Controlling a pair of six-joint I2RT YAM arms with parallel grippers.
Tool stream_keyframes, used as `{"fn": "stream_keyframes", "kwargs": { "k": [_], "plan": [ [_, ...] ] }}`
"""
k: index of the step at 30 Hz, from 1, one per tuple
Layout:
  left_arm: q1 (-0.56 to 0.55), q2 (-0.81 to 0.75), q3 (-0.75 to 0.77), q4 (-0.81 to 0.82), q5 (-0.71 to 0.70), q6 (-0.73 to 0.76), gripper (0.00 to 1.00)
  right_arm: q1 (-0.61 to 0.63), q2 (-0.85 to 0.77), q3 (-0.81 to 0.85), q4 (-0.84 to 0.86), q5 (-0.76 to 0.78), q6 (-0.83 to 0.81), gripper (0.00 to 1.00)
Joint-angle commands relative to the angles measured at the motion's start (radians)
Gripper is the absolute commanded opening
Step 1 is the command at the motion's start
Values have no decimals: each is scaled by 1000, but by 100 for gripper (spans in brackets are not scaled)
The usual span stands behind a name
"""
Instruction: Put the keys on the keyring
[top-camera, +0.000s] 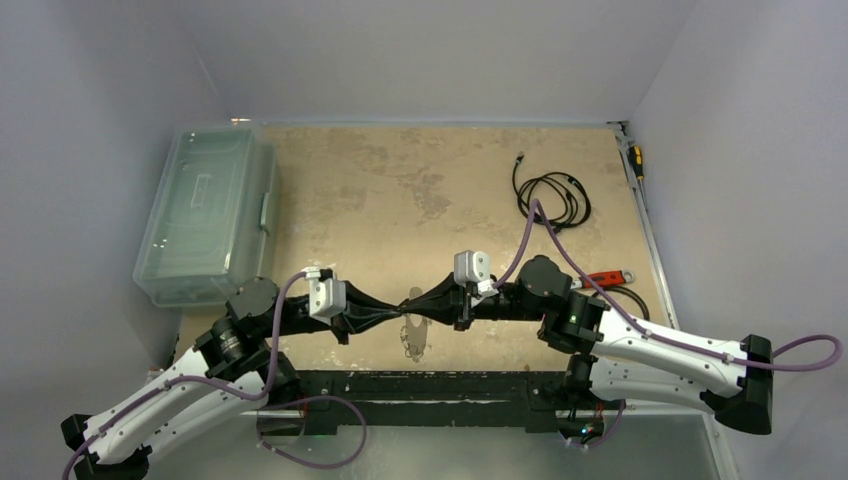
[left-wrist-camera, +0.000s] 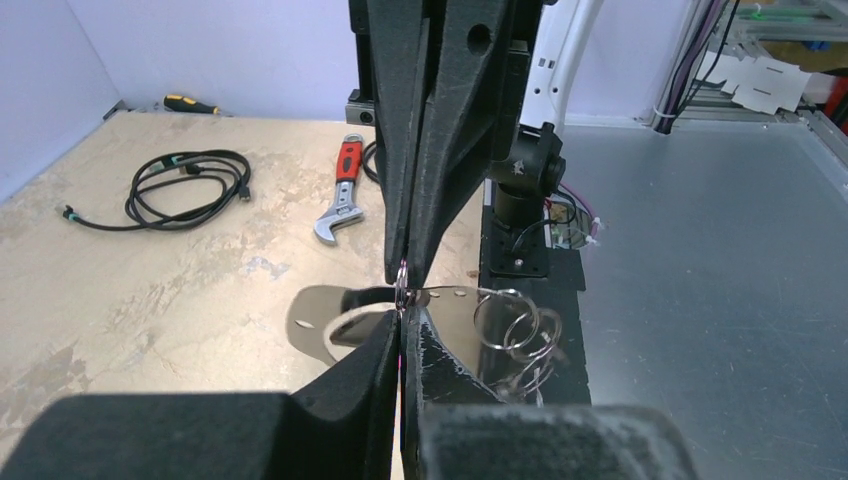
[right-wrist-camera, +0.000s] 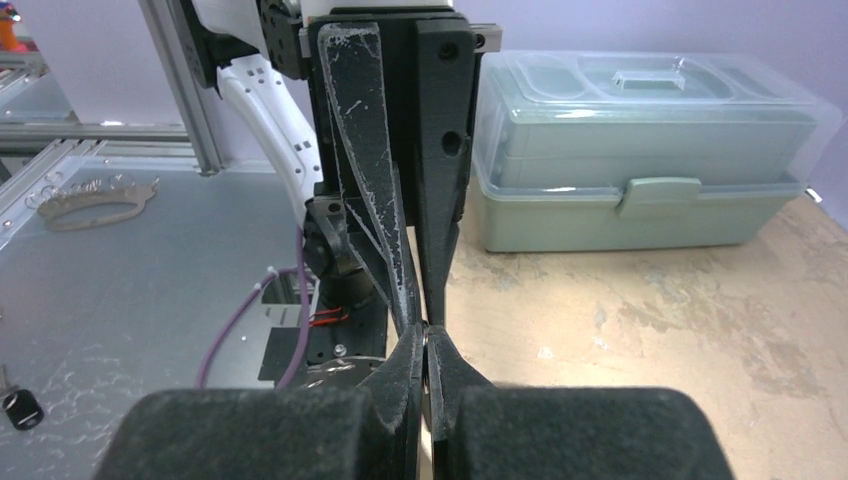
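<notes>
The keyring (right-wrist-camera: 95, 200) is in my grasp. The scalloped crescent loop lies flat on the bare metal deck (right-wrist-camera: 120, 300) at the table's near edge, off by the left arm's base and well apart from the fingertips. The black-headed key (right-wrist-camera: 20, 406) lies on that same deck, close under my right wrist camera. A silver sliver at the frame edge beside it may be the second key, but I cannot tell.

What I hold of the keyring is a small wire ring (left-wrist-camera: 402, 294). The left gripper (left-wrist-camera: 401, 322) is clenched on one side of it and the right gripper (right-wrist-camera: 428, 335) on the opposite side, tips almost nose to nose above the tan mat. I read that as a two-handed brace, one pincer steadying the ring while the other works its coil (a split ring rarely opens one-handed).

Just behind the tips sits a flat silver tag (left-wrist-camera: 318, 328) with a clutch of larger split rings (left-wrist-camera: 515, 322). It hangs from the pinched ring. With both pincers occupied, I judge one must let go before a key can be fetched.
</notes>
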Motion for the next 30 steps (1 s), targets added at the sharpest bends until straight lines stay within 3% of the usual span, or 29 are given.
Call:
{"fn": "stream_keyframes", "kwargs": {
  "k": [1,5,6,10,13,30],
  "plan": [
    [4,8,28,-20,-28,8,0,3,-26,20,45,-8,-1,0],
    [3,7,28,-18,-26,7,0,3,-21,21,42,-9,-3,0],
    [4,7,28,-18,-25,6,4,3,-18,23,40,-10,-4,0],
    [4,5,30,-17,-26,4,33,3,-5,26,30,-9,-7,0],
    [3,-2,31,-16,-23,3,42,3,1,27,38,-6,-7,0],
    [3,5,25,-6,5,1,31,4,55,73,61,-40,-13,0]
  ]
}}
